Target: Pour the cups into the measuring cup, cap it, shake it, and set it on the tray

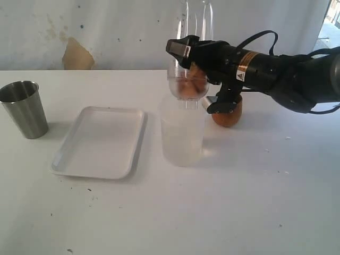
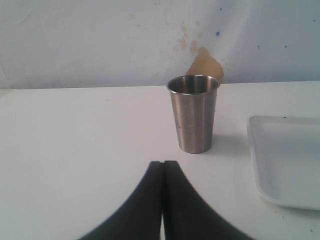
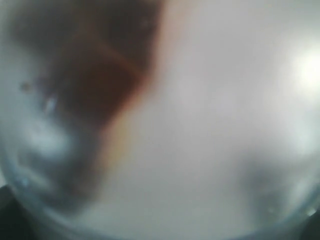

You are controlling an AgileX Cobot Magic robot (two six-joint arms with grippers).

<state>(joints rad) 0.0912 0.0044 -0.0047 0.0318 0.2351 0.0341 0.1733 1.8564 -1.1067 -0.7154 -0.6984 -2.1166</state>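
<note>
The right arm reaches in level from right of the white rimmed tray. Its right gripper is clamped wide around the clear measuring cup, which is upended. The domed, narrow-necked top points down just over a frosted plastic cup right of the tray. A rounded wooden cup stands further right. Left of the tray stands the tapered brushed-steel tumbler. The left gripper, pressed together and empty, faces it.

Steel tumbler brushed, matt; tray smooth white plastic — measuring cup clear, glossy plastic.
</note>
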